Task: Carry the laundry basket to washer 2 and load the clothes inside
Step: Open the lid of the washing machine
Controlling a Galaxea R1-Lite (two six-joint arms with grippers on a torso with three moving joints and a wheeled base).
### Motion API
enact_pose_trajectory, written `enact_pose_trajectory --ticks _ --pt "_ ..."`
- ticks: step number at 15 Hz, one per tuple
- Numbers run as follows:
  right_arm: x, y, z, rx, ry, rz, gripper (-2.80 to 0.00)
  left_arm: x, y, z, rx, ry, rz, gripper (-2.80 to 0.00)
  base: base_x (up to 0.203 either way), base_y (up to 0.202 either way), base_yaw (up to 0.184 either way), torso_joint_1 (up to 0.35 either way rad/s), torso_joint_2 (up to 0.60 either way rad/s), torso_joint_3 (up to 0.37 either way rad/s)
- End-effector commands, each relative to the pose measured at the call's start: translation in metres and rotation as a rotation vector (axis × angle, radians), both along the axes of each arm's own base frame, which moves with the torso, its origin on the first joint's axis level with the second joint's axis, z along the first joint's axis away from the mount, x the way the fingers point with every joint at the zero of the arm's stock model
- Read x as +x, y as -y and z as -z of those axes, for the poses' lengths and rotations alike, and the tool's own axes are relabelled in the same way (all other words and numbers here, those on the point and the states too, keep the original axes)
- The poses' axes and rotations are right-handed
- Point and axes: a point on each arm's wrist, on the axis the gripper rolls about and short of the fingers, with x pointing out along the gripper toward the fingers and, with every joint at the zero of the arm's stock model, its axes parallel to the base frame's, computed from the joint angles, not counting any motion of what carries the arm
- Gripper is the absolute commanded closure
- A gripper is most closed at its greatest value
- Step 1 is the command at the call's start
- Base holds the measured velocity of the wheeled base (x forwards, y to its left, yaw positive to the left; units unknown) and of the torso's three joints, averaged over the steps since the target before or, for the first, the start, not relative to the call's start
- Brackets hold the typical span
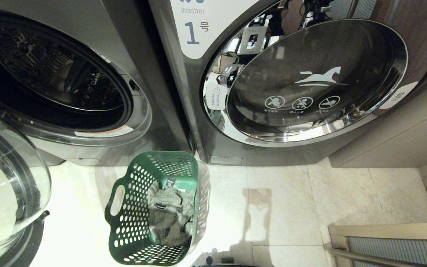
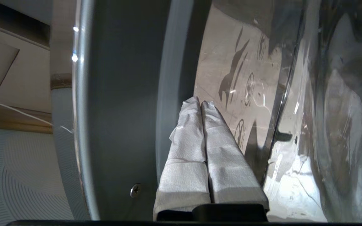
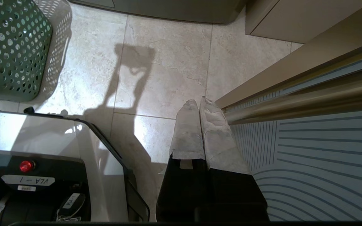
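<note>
Laundry basket [image 1: 154, 207]: green, perforated, standing upright on the pale tiled floor [image 1: 291, 207] just before the gap between two front-load washers; one corner also visible in the right wrist view [image 3: 11, 47].

Clothes [image 1: 169, 215]: pale grey-green garment with small dark buckles, lying crumpled inside the basket, against its right-hand side.

Washer on the left [image 1: 61, 74]: dark grey, drum exposed, glass door [image 1: 6, 178] swung wide open toward the lower left of the head view. No number label visible on it.

Washer on the right [image 1: 310, 81]: dark grey, chrome-ringed round door closed, white horse logo on the glass, white label reading "1" at upper left of the door.

Left gripper [image 2: 200, 103]: outside the head view; fingers wrapped in white cloth, pressed fully together, nothing between them; tips close beside the glass of the open door [image 2: 250, 78], contact impossible to confirm.

Right gripper [image 3: 198, 103]: outside the head view; cloth-wrapped fingers pressed together, empty; held high over the floor, beside a metal rail [image 3: 294, 103] and the robot base [image 3: 42, 175], well apart from the basket.
</note>
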Motion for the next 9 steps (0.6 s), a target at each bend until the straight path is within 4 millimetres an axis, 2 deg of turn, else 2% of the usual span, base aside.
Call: enact_pose_trajectory --ticks 1,9 --pt "0.0 0.0 0.0 -0.001 -0.004 -0.001 0.0 -0.001 -0.009 -0.001 -0.003 0.001 -0.022 0.0 0.0 0.0 0.0 0.0 0.0 0.0" --pt "0.0 0.0 0.0 -0.001 -0.004 -0.001 0.0 -0.007 -0.054 -0.002 -0.005 0.016 -0.105 0.0 0.0 0.0 0.0 0.0 0.0 0.0"
